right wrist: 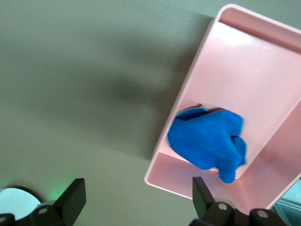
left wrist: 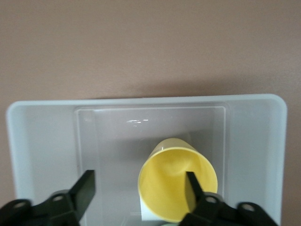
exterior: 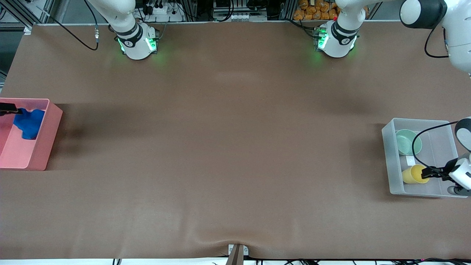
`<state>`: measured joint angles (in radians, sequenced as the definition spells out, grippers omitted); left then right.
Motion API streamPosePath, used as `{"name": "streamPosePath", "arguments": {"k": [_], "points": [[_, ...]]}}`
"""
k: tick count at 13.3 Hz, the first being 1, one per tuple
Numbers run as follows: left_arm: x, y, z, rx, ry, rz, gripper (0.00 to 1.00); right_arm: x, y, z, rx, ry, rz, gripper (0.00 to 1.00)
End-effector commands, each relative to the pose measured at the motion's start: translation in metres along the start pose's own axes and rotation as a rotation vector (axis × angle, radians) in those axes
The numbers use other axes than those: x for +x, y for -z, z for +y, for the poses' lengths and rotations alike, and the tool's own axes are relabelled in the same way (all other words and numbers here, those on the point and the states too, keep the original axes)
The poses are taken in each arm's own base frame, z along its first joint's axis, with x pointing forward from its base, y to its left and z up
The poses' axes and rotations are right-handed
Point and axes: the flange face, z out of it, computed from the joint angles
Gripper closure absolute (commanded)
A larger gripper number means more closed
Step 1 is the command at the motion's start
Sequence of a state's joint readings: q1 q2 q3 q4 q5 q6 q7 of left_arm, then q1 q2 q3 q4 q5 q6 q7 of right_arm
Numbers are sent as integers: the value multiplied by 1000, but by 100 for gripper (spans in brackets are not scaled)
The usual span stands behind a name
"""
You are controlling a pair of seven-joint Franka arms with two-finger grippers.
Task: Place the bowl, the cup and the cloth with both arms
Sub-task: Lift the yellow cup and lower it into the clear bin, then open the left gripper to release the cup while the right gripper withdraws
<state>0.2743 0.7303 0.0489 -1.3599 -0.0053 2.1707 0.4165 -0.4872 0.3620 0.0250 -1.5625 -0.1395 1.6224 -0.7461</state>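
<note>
The yellow cup (exterior: 412, 174) lies tipped in a clear bin (exterior: 390, 158) at the left arm's end of the table, its mouth toward my left gripper (exterior: 428, 172). In the left wrist view that gripper (left wrist: 138, 190) is open; one finger (left wrist: 190, 188) shows against the mouth of the cup (left wrist: 176, 181), the other stands outside it. The mint-green bowl (exterior: 406, 141) sits in the same bin, farther from the front camera. The blue cloth (exterior: 29, 121) lies in a pink bin (exterior: 48, 140) at the right arm's end. My right gripper (exterior: 13, 109) hangs open above that bin, with the cloth (right wrist: 209, 143) off to one side of its fingers (right wrist: 75, 197).
The brown table mat (exterior: 228, 147) spreads between the two bins. The arm bases (exterior: 138, 42) glow green along the table's edge farthest from the front camera. A black cable (exterior: 417, 147) loops over the clear bin. The pink bin (right wrist: 254, 56) holds only the cloth.
</note>
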Motion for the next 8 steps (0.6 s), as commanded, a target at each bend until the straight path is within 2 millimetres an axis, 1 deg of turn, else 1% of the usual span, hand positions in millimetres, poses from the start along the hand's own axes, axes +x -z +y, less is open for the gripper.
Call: {"name": "streamPosePath", "arguments": {"k": [1,2,3,4,6,7,8], "points": [[-12,47,-1,-22,-10,-43,0,-1,11,-50,16,-55,14,0],[-14,59,7,-36,-14,-69,0,2,11,-70,35,-78,13,0],[-15,68,25,-52,-19,-101,0,6,12,-91,47,-119,17,0],[-17,75,50,-62,-3,-131,0,12,17,-110,43,-138,20,0],[-10,88,92,-49,132,-141,0,25,26,-143,64,-166,21,0],[-10,95,106,-42,168,-156,0,32,32,-165,85,-192,22,0],[-8,106,124,-39,144,-165,0,39,39,-186,78,-220,24,0]]}}
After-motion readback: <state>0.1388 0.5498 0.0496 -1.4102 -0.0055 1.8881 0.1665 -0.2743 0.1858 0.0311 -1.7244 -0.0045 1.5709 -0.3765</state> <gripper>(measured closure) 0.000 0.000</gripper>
